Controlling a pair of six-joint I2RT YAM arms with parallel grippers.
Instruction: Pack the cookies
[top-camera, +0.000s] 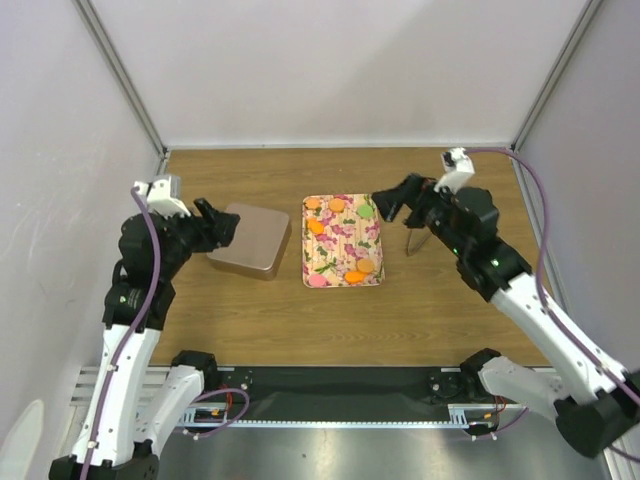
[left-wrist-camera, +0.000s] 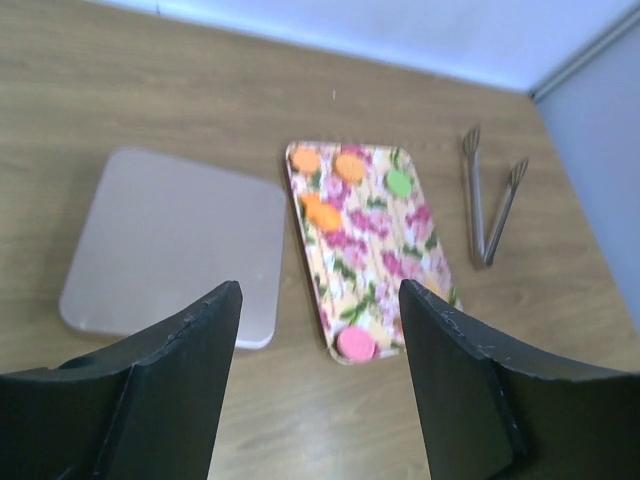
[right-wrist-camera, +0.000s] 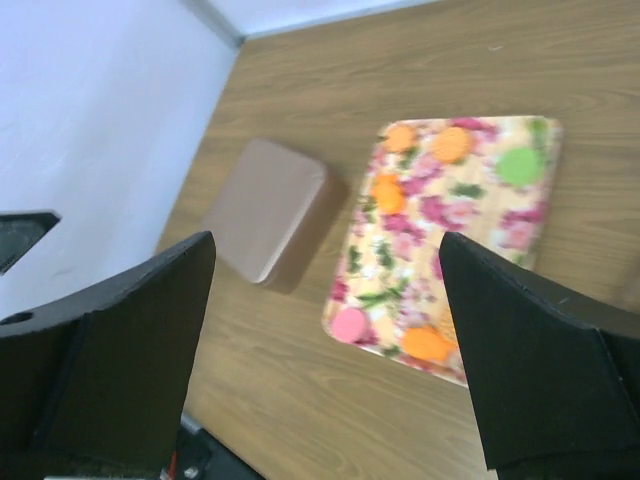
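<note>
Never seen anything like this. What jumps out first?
The flowery tray in the table's middle, dotted with orange, pink and green cookies. Left of it lies a plain square box; right of it, metal tongs. The left hand and the right hand hover open, empty.

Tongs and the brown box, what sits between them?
The flowery tray, carrying the cookies, lies between the tongs and the brown box. The left wrist view shows it best.

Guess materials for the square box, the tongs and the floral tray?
Square box: likely metal tin, matte pinkish-tan, rounded corners, soft sheen. Tongs: metal, grey and reflective. Floral tray: unclear, plastic or lacquered tin; printed pattern, thin raised rim.
</note>
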